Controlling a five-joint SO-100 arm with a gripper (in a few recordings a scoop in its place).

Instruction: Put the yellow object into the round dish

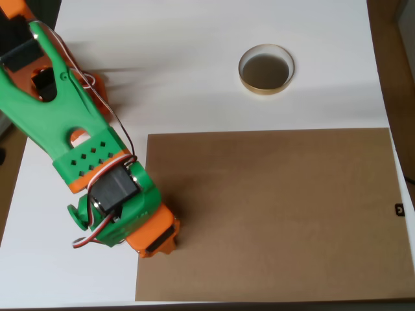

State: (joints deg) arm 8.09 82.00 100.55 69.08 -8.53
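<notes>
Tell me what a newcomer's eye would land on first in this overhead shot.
The bright green and orange arm grabs attention first, reaching in from the upper left and bending down over the left edge of the brown board. Its gripper end points at the board, so the jaws are hidden and I cannot tell their state. Next comes the round dish, alone on the white table at upper right.

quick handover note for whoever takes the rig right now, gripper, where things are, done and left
Gripper: pointing down over the left edge of the brown board; the arm's own body hides the fingers, so open or shut cannot be told.
Round dish: on the white table, beyond the board; nothing shows inside it.
Yellow object: cannot be made out at this moment.
Done: nothing delivered. Left: get the yellow object into the dish.
</notes>
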